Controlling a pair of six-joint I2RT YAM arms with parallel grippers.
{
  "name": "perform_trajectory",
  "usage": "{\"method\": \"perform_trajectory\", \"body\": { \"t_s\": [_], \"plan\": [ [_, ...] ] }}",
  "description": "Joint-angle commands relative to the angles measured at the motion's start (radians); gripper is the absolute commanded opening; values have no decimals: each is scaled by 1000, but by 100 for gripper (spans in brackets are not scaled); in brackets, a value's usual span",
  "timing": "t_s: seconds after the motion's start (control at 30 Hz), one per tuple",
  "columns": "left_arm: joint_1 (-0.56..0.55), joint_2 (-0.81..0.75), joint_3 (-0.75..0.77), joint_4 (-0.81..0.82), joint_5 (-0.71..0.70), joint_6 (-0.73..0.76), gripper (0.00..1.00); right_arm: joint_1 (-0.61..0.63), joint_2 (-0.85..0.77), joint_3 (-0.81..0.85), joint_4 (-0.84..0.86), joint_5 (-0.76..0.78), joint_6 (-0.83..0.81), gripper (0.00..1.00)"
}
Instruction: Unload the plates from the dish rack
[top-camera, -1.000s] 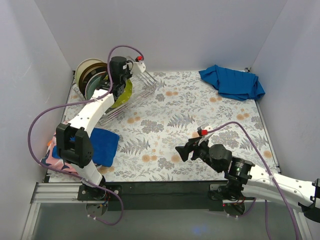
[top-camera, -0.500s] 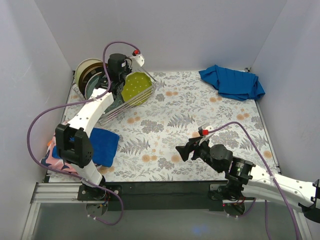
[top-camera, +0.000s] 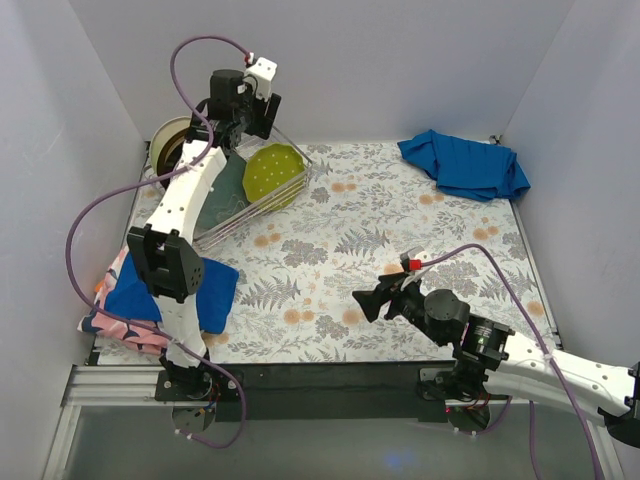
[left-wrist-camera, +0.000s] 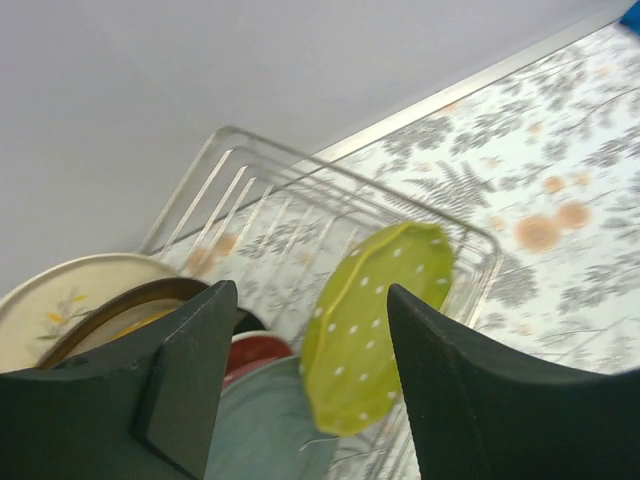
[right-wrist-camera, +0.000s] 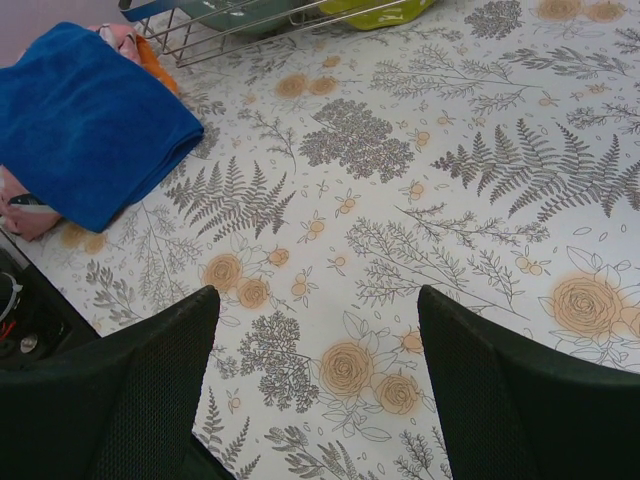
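Place: robot lab cell, staged as a kitchen corner.
Walls: plain white panels (top-camera: 400, 60) box in the floral-covered bench (top-camera: 400, 230).
Rig: two cabled arms (top-camera: 185, 200) bolted to a metal rail (top-camera: 110, 385) at the near edge.
Props: wire rack (top-camera: 235, 225) of plates (top-camera: 272, 172), blue cloths (top-camera: 465, 165).

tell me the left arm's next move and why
Probably lower the open left gripper and grip the top rim of the lime-green dotted plate: it hangs empty above the dish rack, and that plate leans alone, rim exposed.
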Motion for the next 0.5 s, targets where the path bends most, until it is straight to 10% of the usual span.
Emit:
{"method": "perform_trajectory", "body": {
  "t_s": [0.0,0.47],
  "plan": [
    [59,52,116,-157,233,-192,67,4,-28,4,21,34,-7,85],
    [170,112,74,-142,531,-189,70,6,-22,2,11,36,-7,85]
  ]
}}
